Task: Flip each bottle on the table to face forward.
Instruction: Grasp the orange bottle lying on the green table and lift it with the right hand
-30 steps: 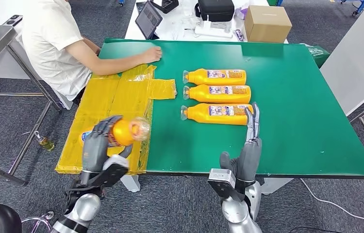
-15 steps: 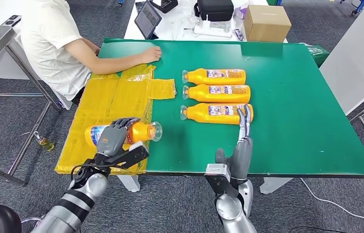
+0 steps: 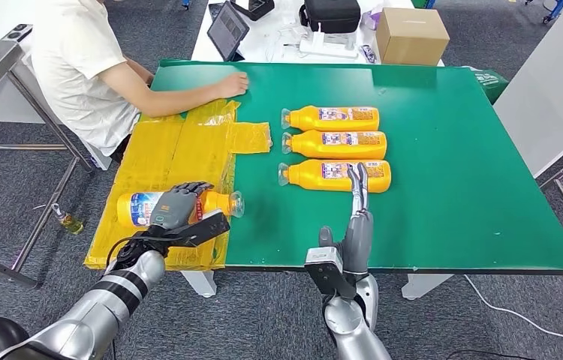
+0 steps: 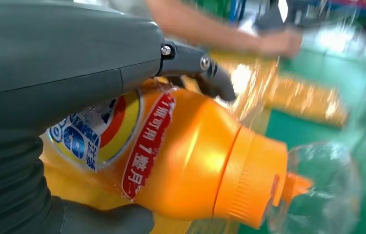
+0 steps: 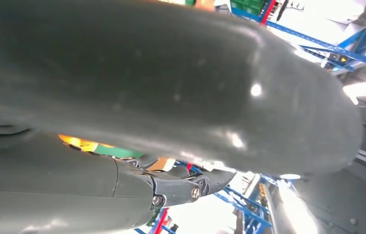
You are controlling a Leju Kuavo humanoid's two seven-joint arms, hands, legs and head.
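- Left hand: fingers wrapped over an orange bottle, holding it on its side on the yellow sheet at the green worktop edge, clear cap toward the middle.
- Right hand: fingers straight, apart, empty, tips raised well above the nearest of three bottles lying in a row.

Before me, a green table carries three orange bottles lying side by side, caps toward a patch of yellow plastic sheeting at its edge, where a fourth bottle lies.
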